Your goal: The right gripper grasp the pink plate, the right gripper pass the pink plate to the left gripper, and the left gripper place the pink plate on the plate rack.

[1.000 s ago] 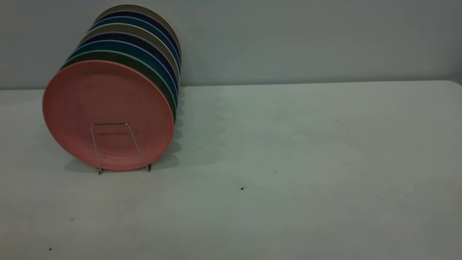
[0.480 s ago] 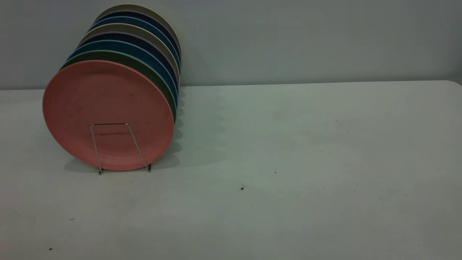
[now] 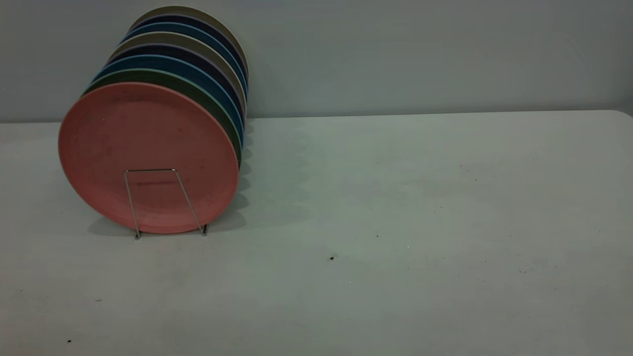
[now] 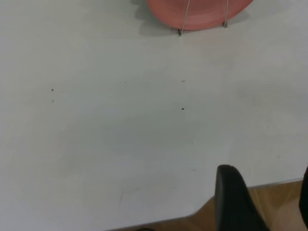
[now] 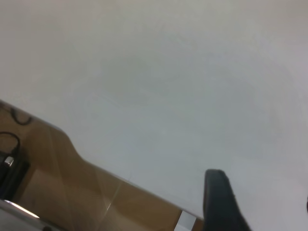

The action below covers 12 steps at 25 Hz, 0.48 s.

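Pale grey counter (image 3: 395, 222), bare except at its left end, where the plate rack (image 3: 163, 200) carries a row of plates standing on edge. The row leans back toward the wall, each plate propped on the one behind it. The wire loop at the front keeps the nearest plate, the pink plate (image 3: 148, 148), from sliding forward. This plate is a round, matte salmon disc with a shallow raised rim, faintly scuffed on its face, and it appears the same size as the green, blue and beige plates (image 3: 198, 54) behind it. Judged from this, the placing step looks done. The left gripper (image 4: 262, 204) hangs well apart from the rack, past the counter's near edge, jaws apart and empty. The right gripper (image 5: 260, 207) hovers over bare counter near its edge, jaws likewise spread and empty.
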Each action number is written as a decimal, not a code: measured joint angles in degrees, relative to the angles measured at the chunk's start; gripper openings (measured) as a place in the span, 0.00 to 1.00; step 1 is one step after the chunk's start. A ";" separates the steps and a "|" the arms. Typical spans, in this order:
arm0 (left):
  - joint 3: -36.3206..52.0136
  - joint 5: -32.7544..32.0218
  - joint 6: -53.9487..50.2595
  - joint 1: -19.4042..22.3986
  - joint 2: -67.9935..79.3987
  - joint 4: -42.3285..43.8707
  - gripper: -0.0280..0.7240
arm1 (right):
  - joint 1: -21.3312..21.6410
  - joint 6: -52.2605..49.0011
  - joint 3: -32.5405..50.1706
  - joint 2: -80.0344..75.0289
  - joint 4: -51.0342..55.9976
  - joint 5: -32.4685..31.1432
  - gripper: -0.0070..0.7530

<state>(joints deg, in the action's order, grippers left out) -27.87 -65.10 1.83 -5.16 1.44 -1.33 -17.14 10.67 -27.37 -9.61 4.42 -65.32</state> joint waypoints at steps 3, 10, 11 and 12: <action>0.00 0.00 0.00 0.00 0.00 0.00 0.53 | 0.00 0.00 0.02 0.15 0.00 0.00 0.59; 0.00 0.00 0.00 0.00 -0.07 -0.09 0.53 | 10.60 0.00 0.13 7.60 0.15 0.04 0.59; 0.00 0.05 0.00 0.00 -0.52 -0.09 0.53 | 12.19 0.00 0.13 9.17 0.15 0.04 0.59; 0.00 0.05 0.00 0.00 -1.13 -0.09 0.53 | 13.33 0.00 0.13 10.20 0.15 -0.01 0.59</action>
<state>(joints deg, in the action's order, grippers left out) -27.87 -65.05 1.83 -5.16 0.31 -1.42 -3.81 10.67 -27.24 0.59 4.57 -65.33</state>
